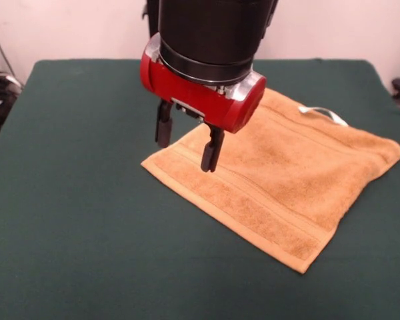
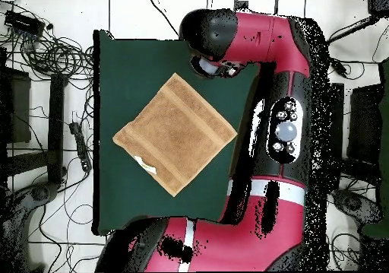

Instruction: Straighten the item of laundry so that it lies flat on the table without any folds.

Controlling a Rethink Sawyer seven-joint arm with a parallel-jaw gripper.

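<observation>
The towel lies spread on the table, turned like a diamond, apparently flat with no fold showing. Its white label pokes out at the far edge. The gripper hangs well above the towel's left corner in the front view, fingers parted and empty. Any remaining smoothing would run from that corner toward the opposite one, across the towel

tangled cables, white tiled floor
</observation>
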